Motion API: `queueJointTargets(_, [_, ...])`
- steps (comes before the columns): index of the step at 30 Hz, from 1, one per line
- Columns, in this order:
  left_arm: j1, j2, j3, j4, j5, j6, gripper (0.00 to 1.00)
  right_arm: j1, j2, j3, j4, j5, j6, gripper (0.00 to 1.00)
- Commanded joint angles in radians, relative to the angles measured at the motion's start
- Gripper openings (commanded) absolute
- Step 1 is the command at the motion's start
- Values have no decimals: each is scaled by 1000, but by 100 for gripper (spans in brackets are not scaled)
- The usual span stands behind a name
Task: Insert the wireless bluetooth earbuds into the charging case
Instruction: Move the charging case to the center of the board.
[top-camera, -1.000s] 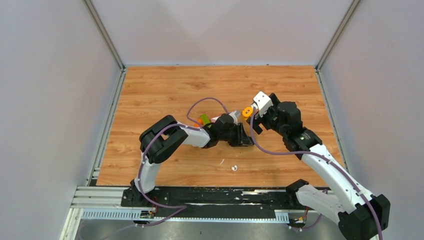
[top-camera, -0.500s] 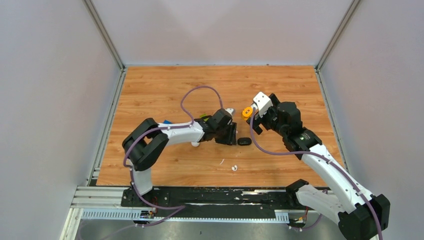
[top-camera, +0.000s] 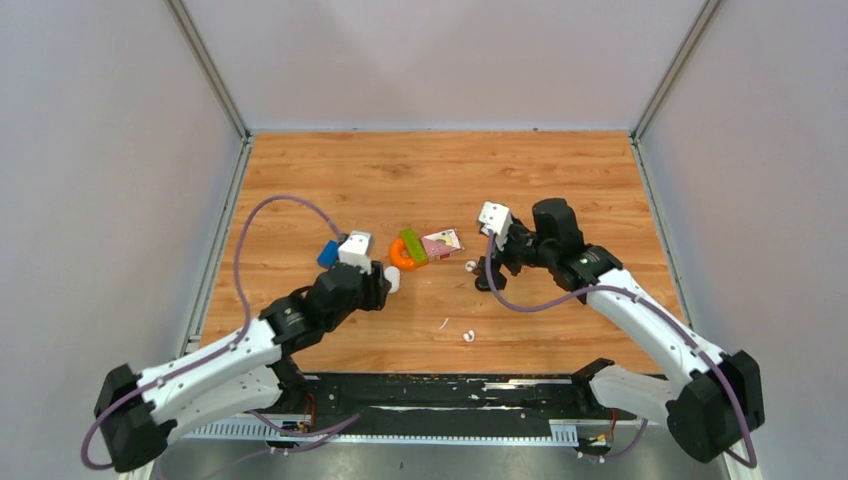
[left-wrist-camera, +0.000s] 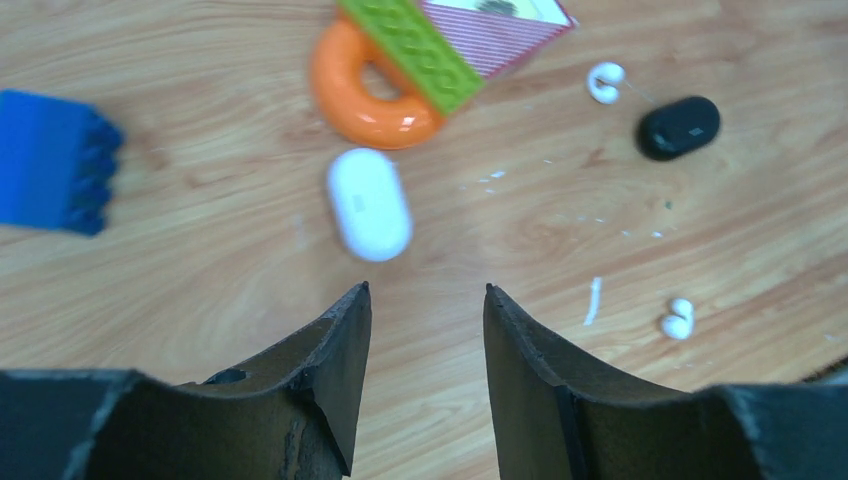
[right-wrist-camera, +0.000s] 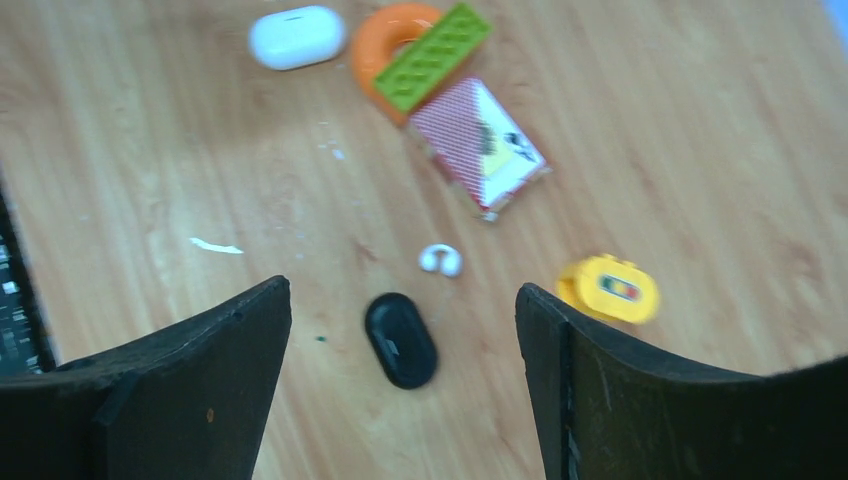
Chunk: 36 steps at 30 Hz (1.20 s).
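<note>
A black oval case (right-wrist-camera: 400, 340) lies shut on the wood floor, below and between my right gripper's (right-wrist-camera: 403, 288) open, empty fingers; it also shows in the left wrist view (left-wrist-camera: 679, 127). A white oval case (left-wrist-camera: 369, 204) lies shut just ahead of my open, empty left gripper (left-wrist-camera: 427, 290), beside it in the top view (top-camera: 392, 280). One white earbud (right-wrist-camera: 440, 260) lies just beyond the black case (top-camera: 470, 266). A second white earbud (top-camera: 468, 337) lies nearer the front edge (left-wrist-camera: 677, 319). No black earbuds show. My right gripper (top-camera: 488, 274) covers the black case from above.
An orange ring (top-camera: 403, 255) with a green brick (top-camera: 411, 246) on it, a red patterned card (top-camera: 442, 242) and a blue block (top-camera: 328, 253) lie behind the white case. A yellow toy piece (right-wrist-camera: 608, 288) lies behind the black case. A white sliver (left-wrist-camera: 593, 300) lies on the floor.
My left arm has pulled back from the black case to the near left, uncovering the ring, brick and card. My right gripper has come down and left over the black case.
</note>
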Motion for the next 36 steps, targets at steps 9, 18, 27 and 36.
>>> queueJointTargets(9, [40, 99, -52, 44, -394, -32, 61, 124, 278, 215, -109, -96, -39, 67])
queueJointTargets(18, [46, 392, 44, 221, -268, -72, 65, 123, 187, 134, -73, -54, -48, 69])
queueJointTargets(27, [49, 595, 126, 257, -191, -139, 65, 122, 140, 111, -70, -55, -58, 69])
queueJointTargets(36, [35, 573, 114, 215, -87, -200, 53, 118, 117, 101, -71, -62, -63, 69])
